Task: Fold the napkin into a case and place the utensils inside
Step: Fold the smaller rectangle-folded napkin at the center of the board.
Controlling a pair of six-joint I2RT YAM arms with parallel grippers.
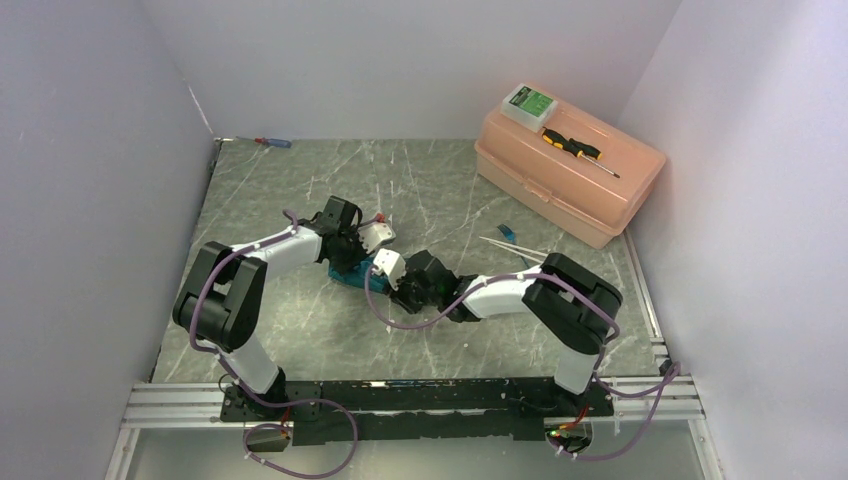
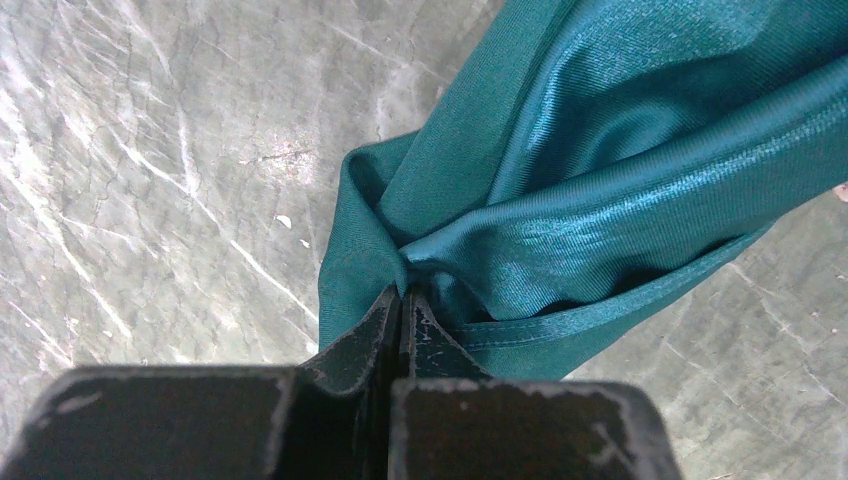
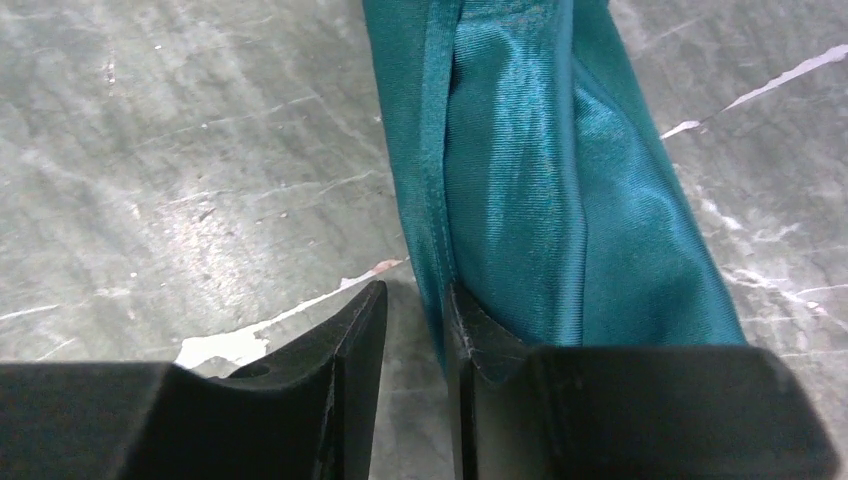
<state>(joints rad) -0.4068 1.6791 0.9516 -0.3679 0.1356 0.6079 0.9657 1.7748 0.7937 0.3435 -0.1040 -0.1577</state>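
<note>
Napkin [image 1: 347, 273], teal, lies bunched near the middle of the grey table [image 1: 290, 190], with both arms meeting at it. Left wrist view: the left gripper [image 2: 402, 297] is clamped tight on a gathered pleat of the cloth, a detail hidden from above. Right wrist view: the right gripper [image 3: 415, 295] has its jaws slightly apart. Bare table shows through the gap, the napkin's hemmed edge lies just beside one finger [image 3: 470, 330], and nothing is clamped. Top view only: the blue utensil [image 1: 507, 232] and two white sticks [image 1: 515, 248] lie well apart to the right. They are near a peach toolbox [image 1: 560, 185] bearing a yellow-and-black screwdriver [image 1: 575, 148].
</note>
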